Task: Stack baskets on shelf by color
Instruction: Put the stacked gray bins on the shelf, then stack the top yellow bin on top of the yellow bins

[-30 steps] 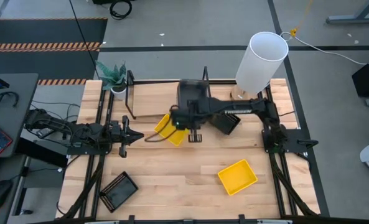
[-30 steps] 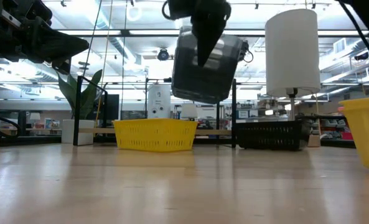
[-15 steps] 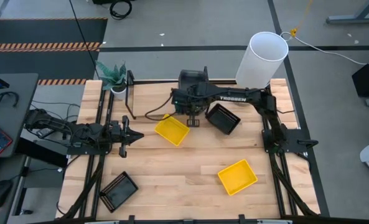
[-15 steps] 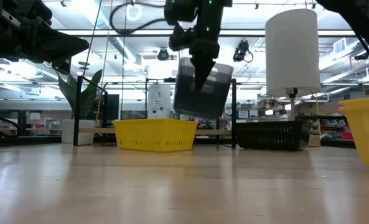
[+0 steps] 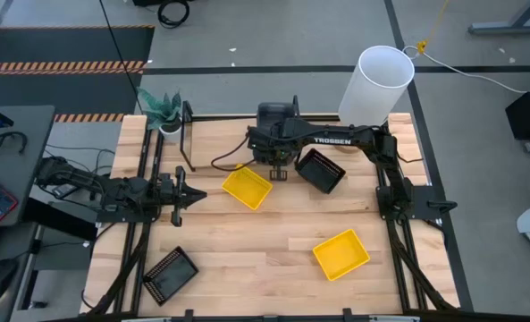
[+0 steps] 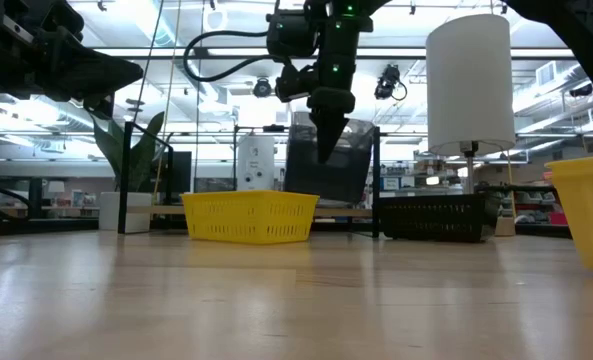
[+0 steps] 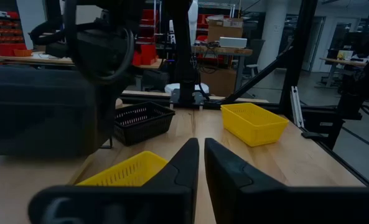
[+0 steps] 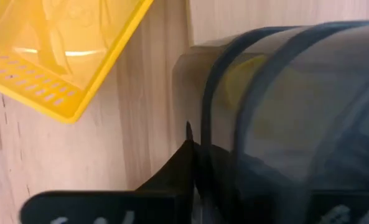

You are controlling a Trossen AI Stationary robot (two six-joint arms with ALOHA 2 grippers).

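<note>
My right gripper (image 6: 326,150) points down over the far middle of the table, shut on a dark grey basket (image 5: 276,114). That basket (image 6: 326,165) hangs with its lower edge about level with the shelf's board (image 6: 166,211). The shelf (image 5: 220,143) stands at the far edge, with the basket at its right part. On the table sit a yellow basket (image 5: 247,186), a black mesh basket (image 5: 320,170), a second yellow one (image 5: 341,253) and a second mesh one (image 5: 170,274). My left gripper (image 5: 197,194) waits level at the table's left, shut. My right gripper pinches the dark grey basket's side wall at its rim (image 8: 203,149), with one finger (image 8: 187,163) outside and the other hidden behind the wall. The fingers come from above, pointing steeply down. The basket hangs tilted below them. Whether its lower edge touches the shelf, I cannot tell.
A tall white cylinder (image 5: 376,85) stands at the far right corner. A potted plant (image 5: 164,109) stands at the far left beside the shelf's black end frame (image 5: 187,134). Bare tabletop shows in the near middle (image 5: 256,259).
My right gripper has carried the dark grey basket toward the table's far edge and down. The basket, which hung high and tilted above the yellow basket, now sits lower and more upright at the height of the shelf board.
</note>
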